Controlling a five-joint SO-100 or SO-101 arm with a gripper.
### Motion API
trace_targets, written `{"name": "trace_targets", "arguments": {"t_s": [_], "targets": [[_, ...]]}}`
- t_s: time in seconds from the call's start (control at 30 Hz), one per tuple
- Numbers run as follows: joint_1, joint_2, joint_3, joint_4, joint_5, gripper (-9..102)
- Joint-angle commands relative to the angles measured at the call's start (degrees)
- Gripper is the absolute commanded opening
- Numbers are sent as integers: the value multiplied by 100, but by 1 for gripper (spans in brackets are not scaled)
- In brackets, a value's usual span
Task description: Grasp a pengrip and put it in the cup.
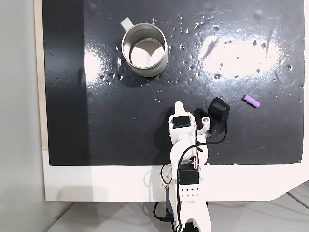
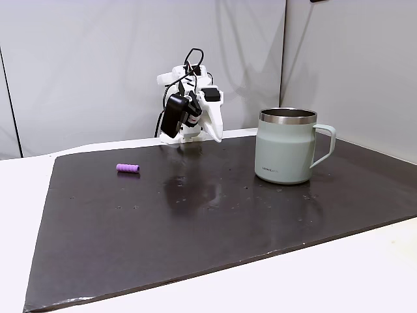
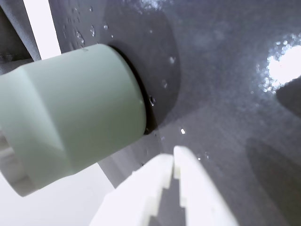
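A white counter point(image 1: 96, 186) carries a glossy black mat point(image 1: 96, 121), speckled with small droplets and bright glare patches, with pale grey walls behind it in a fixed view. The white, five-joint robot arm point(image 1: 186, 159) rises from the counter's near edge in the fixed view from above, folded back on itself, a black rounded part point(image 1: 218, 111) on its right side.

The white two-finger claw point(image 3: 175, 162) hangs above the mat, its tips pressed together in the wrist view with nothing between them. In a fixed view from the side the claw point(image 2: 217, 135) points down toward the mat's far edge.

The tiny purple ribbed cylindrical pengrip point(image 1: 251, 101) lies on its side on the mat near the right edge in the fixed view from above, well apart from the claw; from the side it point(image 2: 128, 168) rests toward the mat's left far corner.

The round pale sage-green metal cup point(image 1: 144, 50) with a small pale handle stands upright toward the mat's far edge, shiny inside. From the side the cup point(image 2: 285, 147) sits to the right of the arm, handle pointing right. In the wrist view the cup point(image 3: 70, 108) looms close beside the claw tips, apart from them.
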Motion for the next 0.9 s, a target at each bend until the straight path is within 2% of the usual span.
{"name": "trace_targets", "arguments": {"t_s": [0.0,0.23,0.53,0.87], "targets": [[62,88,-18,-246,44,0],[105,88,-26,-229,149,0],[791,53,-1081,677,70,0],[1617,-2487,-3226,835,105,0]]}}
